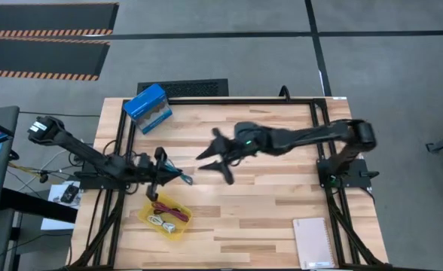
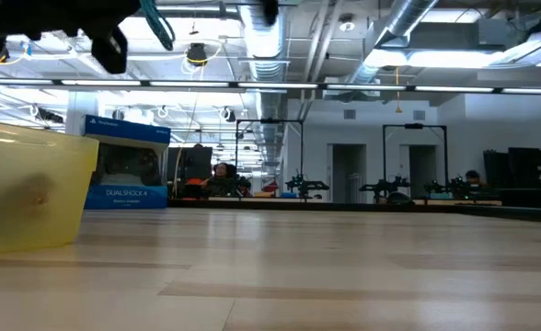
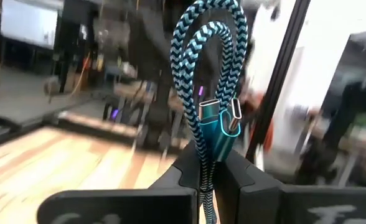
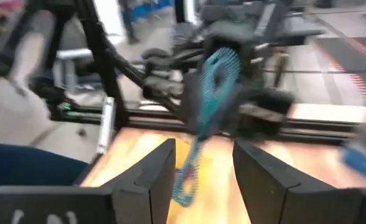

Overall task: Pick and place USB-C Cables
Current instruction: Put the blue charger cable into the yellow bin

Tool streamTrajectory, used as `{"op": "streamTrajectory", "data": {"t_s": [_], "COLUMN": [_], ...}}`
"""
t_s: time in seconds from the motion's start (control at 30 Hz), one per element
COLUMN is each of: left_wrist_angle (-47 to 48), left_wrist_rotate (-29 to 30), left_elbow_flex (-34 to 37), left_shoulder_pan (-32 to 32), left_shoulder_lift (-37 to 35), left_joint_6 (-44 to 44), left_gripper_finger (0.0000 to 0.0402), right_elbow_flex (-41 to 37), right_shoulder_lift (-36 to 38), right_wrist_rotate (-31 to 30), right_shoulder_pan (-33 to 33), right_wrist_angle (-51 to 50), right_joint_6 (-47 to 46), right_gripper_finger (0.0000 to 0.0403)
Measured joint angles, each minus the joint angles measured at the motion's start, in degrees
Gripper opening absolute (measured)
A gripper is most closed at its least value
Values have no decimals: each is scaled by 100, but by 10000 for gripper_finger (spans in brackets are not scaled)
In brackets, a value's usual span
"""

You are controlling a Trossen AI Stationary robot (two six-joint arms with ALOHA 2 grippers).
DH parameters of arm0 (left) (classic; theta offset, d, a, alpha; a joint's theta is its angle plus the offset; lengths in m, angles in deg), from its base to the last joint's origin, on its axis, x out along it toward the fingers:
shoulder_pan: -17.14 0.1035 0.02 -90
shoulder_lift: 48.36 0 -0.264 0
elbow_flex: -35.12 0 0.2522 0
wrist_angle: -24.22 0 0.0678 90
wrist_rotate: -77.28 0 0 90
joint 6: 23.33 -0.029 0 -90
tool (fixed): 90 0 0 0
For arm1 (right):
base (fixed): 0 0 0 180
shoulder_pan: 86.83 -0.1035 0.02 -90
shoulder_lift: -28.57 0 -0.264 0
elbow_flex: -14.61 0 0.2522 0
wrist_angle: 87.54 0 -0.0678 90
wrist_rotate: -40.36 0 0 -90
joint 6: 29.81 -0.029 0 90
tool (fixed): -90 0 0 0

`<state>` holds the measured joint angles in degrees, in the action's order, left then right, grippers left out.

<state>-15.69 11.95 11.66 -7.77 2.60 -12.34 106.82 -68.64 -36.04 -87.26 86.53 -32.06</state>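
1. The left claw (image 1: pixel 178 178), left of centre in the high view, pinches the teal cable (image 3: pixel 209 93), which loops up past its pressed-together fingers (image 3: pixel 248 186).
2. The right claw (image 1: pixel 215 156), at frame centre, stands spread and holds nothing, its arm stretched leftward.
3. The yellow tray (image 1: pixel 166 217), lower left on the tabletop (image 1: pixel 267 203), holds a dark red cable (image 1: pixel 170 211) and a white cable (image 1: pixel 158 221).
4. A blue box (image 1: pixel 147 107) sits upper left.

Even, bright overhead light from ceiling strips (image 2: pixel 252 85) at 12 o'clock leaves only soft shadows on the table (image 1: pixel 267 196), the tray (image 2: pixel 31 188) at 9 o'clock sits out of focus, and both wrist views smear with motion blur.
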Motion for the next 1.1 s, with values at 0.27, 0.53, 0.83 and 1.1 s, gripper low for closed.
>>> {"op": "streamTrajectory", "data": {"t_s": [0.27,0.53,0.83,1.1], "left_wrist_angle": [5097,8428,9877,9995], "left_wrist_rotate": [-183,-502,-1049,-1803], "left_elbow_flex": [-2290,-4172,-4845,-4838], "left_shoulder_pan": [-101,-777,-1417,-1499], "left_shoulder_lift": [214,1044,2459,3222], "left_joint_6": [487,1575,2316,2341], "left_gripper_finger": [0,0,0,0], "right_elbow_flex": [2,2,-1,2], "right_shoulder_lift": [1501,2140,1990,1668], "right_wrist_rotate": [-1040,-2455,-2744,-2751], "right_shoulder_pan": [-138,-465,-785,-817], "right_wrist_angle": [-1874,-4145,-4777,-4672], "right_joint_6": [296,-257,-767,-779], "right_gripper_finger": [167,153,142,136]}}
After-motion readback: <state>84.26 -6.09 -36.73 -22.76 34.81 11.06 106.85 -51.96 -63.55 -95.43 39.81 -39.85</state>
